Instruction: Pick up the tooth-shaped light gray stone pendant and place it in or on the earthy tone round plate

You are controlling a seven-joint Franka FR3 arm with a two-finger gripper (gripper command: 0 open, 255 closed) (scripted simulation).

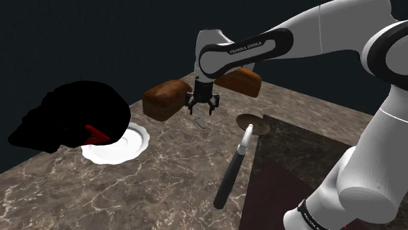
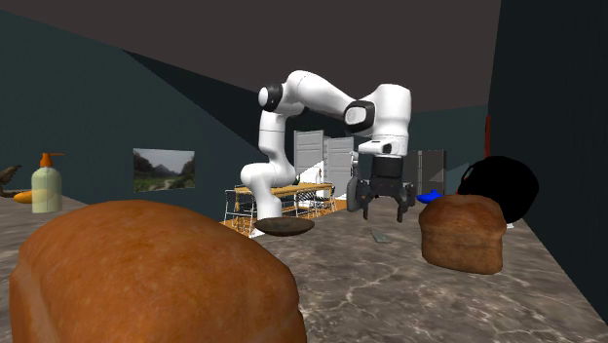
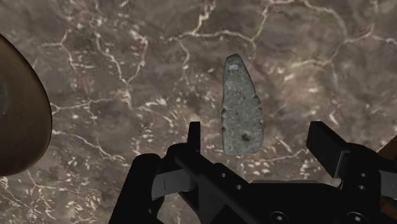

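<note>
The tooth-shaped grey speckled pendant (image 1: pixel 201 121) lies flat on the brown marbled counter, also seen as a small grey patch (image 2: pixel 382 236) in the second exterior view. My black gripper (image 1: pixel 203 103) hangs just above it, open and holding nothing. In the wrist view the pendant (image 3: pixel 242 108) reaches out from between the spread fingers (image 3: pixel 194 137), nearer one of them and touching neither; the gripper (image 3: pixel 261 143) is apart from it. The brown round plate (image 1: pixel 255 123) sits on the counter to the shoulder view's right of the pendant, its rim (image 3: pixel 22 121) showing beside the gripper.
Two brown bread loaves (image 1: pixel 167 99) (image 1: pixel 240 80) stand behind the gripper. A white plate (image 1: pixel 118 145) and a black shape with red (image 1: pixel 72 116) lie to the shoulder view's left. A long dark pen-like tool (image 1: pixel 232 170) lies in front of the brown plate. A soap bottle (image 2: pixel 46 185) stands far off.
</note>
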